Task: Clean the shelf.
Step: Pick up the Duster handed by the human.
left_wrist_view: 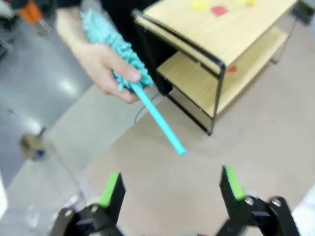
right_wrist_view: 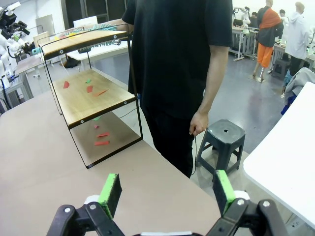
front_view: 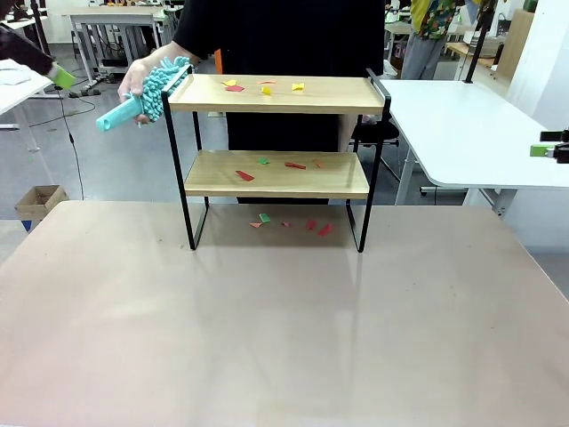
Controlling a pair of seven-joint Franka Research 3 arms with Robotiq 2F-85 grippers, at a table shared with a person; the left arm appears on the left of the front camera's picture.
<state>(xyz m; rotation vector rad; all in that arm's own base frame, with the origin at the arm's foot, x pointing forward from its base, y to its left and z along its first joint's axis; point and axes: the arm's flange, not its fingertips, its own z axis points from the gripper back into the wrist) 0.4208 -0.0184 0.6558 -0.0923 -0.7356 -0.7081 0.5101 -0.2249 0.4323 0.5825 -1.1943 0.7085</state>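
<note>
Upper left: hand [left_wrist_view: 98, 64] holds the duster [left_wrist_view: 157, 118] by its fluff, handle offered, I guess, to the empty, wide-spread left gripper [left_wrist_view: 170, 189].

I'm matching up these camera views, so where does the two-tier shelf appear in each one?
Front view: shelf centre, upper half.
Left wrist view: shelf upper right.
Right wrist view: shelf upper left.
Shared landmark: red paper scraps on its lower board.
</note>
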